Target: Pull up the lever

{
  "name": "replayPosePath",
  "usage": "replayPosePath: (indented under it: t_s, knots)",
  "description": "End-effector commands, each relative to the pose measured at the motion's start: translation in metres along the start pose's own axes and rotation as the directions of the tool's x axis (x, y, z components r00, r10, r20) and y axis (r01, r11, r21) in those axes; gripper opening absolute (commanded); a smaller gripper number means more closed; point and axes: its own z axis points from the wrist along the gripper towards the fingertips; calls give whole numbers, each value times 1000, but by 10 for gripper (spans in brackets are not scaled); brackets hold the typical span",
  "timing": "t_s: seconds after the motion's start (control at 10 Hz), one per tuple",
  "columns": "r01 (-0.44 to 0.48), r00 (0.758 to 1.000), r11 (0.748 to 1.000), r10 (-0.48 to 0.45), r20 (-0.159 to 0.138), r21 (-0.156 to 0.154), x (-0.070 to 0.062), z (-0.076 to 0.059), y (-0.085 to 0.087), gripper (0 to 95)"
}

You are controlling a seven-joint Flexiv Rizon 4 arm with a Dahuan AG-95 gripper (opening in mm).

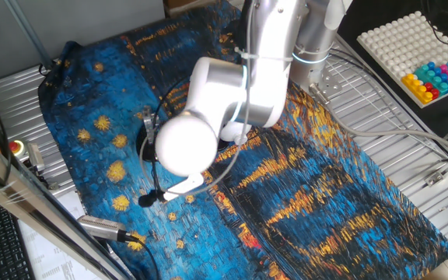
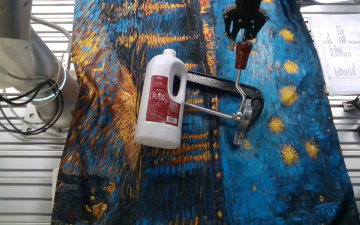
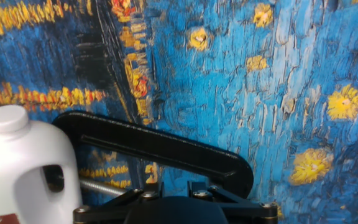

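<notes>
One lever (image 2: 239,75), slim silver rod with reddish-brown knob (image 2: 242,54) at its far tip, hinged at the silver pivot block (image 2: 245,116) on the black oval-based fixture (image 2: 217,80). Fixture sits mid-cloth; threaded silver crossbar (image 2: 209,111) runs from the pivot toward the white jug (image 2: 160,100), which lies on its side with the red label (image 2: 159,98) up, just beside the fixture. Open cloth to the right of the lever and below the pivot; the jug crowds the left side.

Surface is a blue and yellow painted-pattern cloth (image 2: 292,156) spread over a slatted metal table (image 2: 17,181). Off the cloth: printed paper sheet (image 2: 342,53) at the edge in the other fixed view, and a white peg tray with coloured pegs (image 1: 414,50) at the corner in one fixed view.

Gripper (image 2: 244,28) is black and hangs right above the knob, fingers pointing down at it. Fingers look spread either side of the knob top, but I cannot tell if they touch or grip it. In one fixed view the white arm (image 1: 232,93) reaches in from the table's far edge and blocks the lever. Hand view shows the black base (image 3: 160,146) and jug cap (image 3: 6,118) below the camera, fingertips not seen.
</notes>
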Motion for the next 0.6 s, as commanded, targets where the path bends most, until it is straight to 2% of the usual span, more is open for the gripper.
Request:
replayPosePath:
  t_s: [0.1,0.6]
  knots:
    - [-2,1000,1000,2,0,2,3,0,1,190]
    - [-6,1000,1000,6,20,7,15,-4,4,190]
